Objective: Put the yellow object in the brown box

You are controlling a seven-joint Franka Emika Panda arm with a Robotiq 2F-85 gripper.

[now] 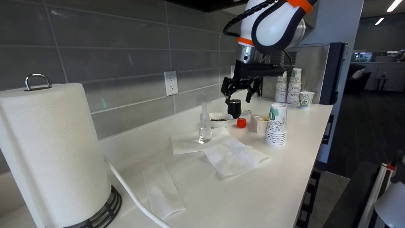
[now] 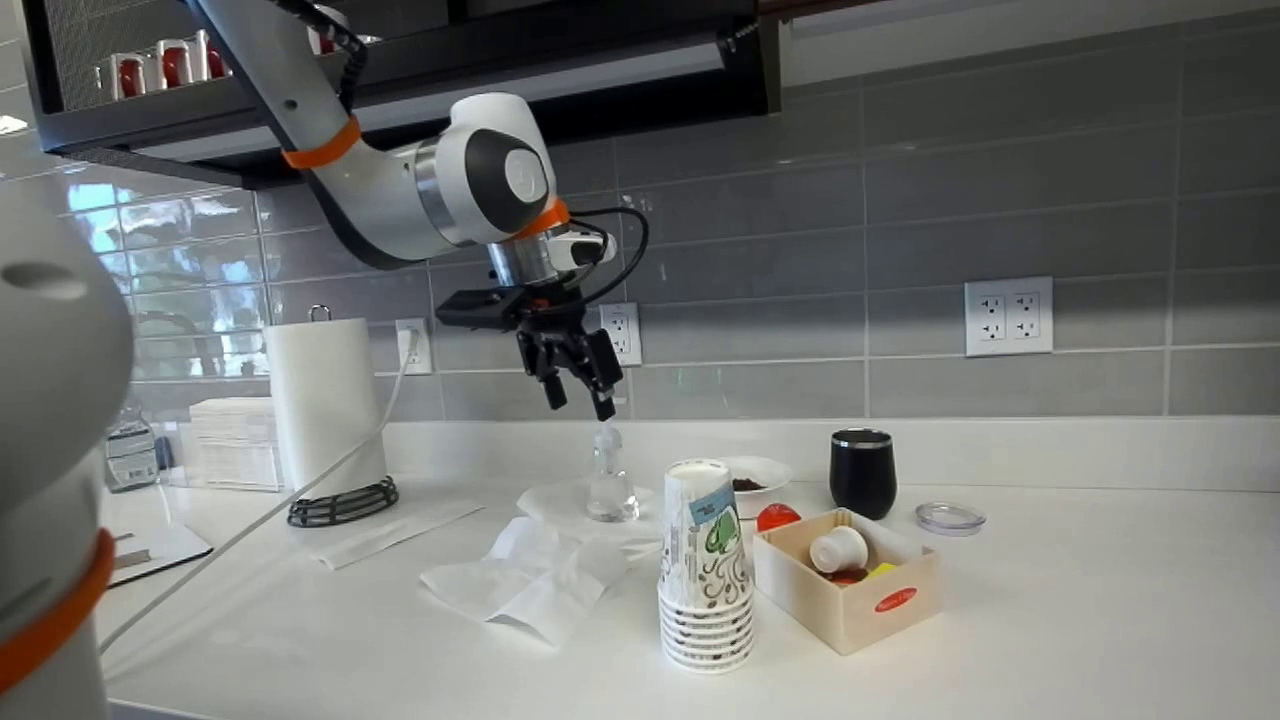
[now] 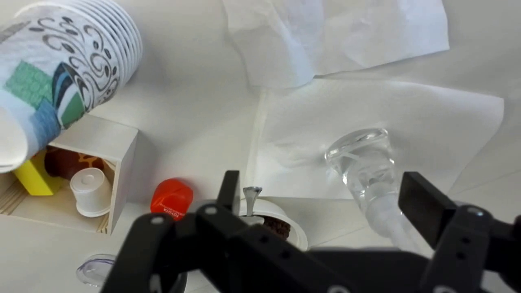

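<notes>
Gripper [image 3: 322,189], black: its jaws are standing wide apart, and it is hanging over the counter [image 2: 1100,600], pointing down. Yellow object [image 3: 36,177], blocky: it is lying inside the brown box [image 2: 868,627], partly hidden by the cup stack [image 3: 71,77] in the wrist view. Same box, further contents: a small white cup [image 3: 90,191] and a dark brown-and-orange piece [image 3: 67,162] are lying there too. Cup stack, patterned paper: it is standing mouth-down near the box. Red object [image 3: 171,197], lettered: it is sitting just beside the box. Black tumbler [image 2: 862,475]: it is standing upright near the box, and a clear lid [image 2: 950,517] is lying flat close by. White bowl [image 1: 224,123]: it is holding dark grains [image 3: 276,227]. Clear dispenser bottle [image 3: 364,162]: it is standing on a white paper sheet [image 1: 186,144], which a crumpled paper towel [image 1: 234,158] is overlapping. Folded paper strip [image 1: 163,190]: it is lying well apart from the box. Paper towel roll [image 2: 325,405]: it is standing on a dark wire holder [image 2: 345,505]. Two more stacks of cups [image 1: 294,88] and a single patterned cup [image 1: 306,99]: these are standing beside a steel appliance [image 1: 311,66].
</notes>
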